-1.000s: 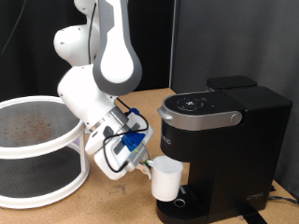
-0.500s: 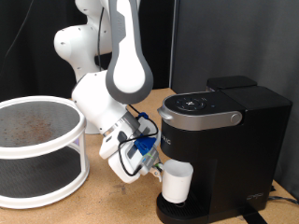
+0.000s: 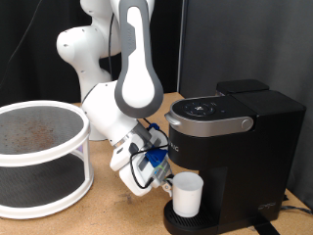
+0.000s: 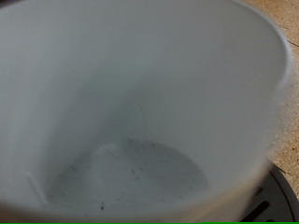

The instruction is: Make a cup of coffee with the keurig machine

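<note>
While the gripper (image 3: 164, 177) is clamped on its 9 o'clock handle, the cup (image 3: 187, 194) sits on the keurig machine (image 3: 230, 157) drip base, apparently light, rigid, slick-glazed and chippable.

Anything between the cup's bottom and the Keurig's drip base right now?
Nothing shows between the cup and the keurig machine drip base in the exterior view; contact can't be judged.

cup (image 4: 140, 103) – rim cropped, blurred | pincer (image 3: 168, 182) – fingertips hidden by cup
</note>
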Motion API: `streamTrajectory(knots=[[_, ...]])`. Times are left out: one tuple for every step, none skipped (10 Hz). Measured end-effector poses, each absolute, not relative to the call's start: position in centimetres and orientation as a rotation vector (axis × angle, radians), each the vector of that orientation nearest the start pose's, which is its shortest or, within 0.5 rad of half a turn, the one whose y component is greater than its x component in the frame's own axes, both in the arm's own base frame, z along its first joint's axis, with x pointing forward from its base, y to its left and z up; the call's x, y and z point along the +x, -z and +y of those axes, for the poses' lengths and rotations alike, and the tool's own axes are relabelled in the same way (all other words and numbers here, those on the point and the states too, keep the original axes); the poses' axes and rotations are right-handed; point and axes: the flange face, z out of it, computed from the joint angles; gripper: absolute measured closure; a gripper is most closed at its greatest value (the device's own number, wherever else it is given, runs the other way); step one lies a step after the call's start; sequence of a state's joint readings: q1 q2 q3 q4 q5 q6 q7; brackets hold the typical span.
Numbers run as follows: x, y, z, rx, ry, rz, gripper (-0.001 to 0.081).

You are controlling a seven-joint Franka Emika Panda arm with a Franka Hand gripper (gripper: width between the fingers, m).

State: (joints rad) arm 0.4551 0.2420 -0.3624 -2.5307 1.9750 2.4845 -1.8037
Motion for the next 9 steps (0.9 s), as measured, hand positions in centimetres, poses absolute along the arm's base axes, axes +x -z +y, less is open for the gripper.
streamTrajectory(knots=[[42.1,-16.8,2.6,-2.447,0.711,-0.098,0.0710],[42.1,-16.8,2.7,-2.446,0.711,-0.097,0.0498],[42.1,-16.8,2.7,-2.446,0.710,-0.091,0.0498],[42.0,-16.9,2.5,-2.446,0.704,-0.090,0.0360],[41.8,-17.2,2.1,-2.447,0.688,-0.089,0.0193],[41.6,-17.7,1.5,-2.448,0.663,-0.085,0.0193],[41.1,-18.3,0.7,-2.451,0.629,-0.083,0.0049],[40.5,-18.9,-0.2,-2.453,0.594,-0.086,0.0049],[39.9,-19.5,-1.0,-2.449,0.572,-0.093,0.0006]])
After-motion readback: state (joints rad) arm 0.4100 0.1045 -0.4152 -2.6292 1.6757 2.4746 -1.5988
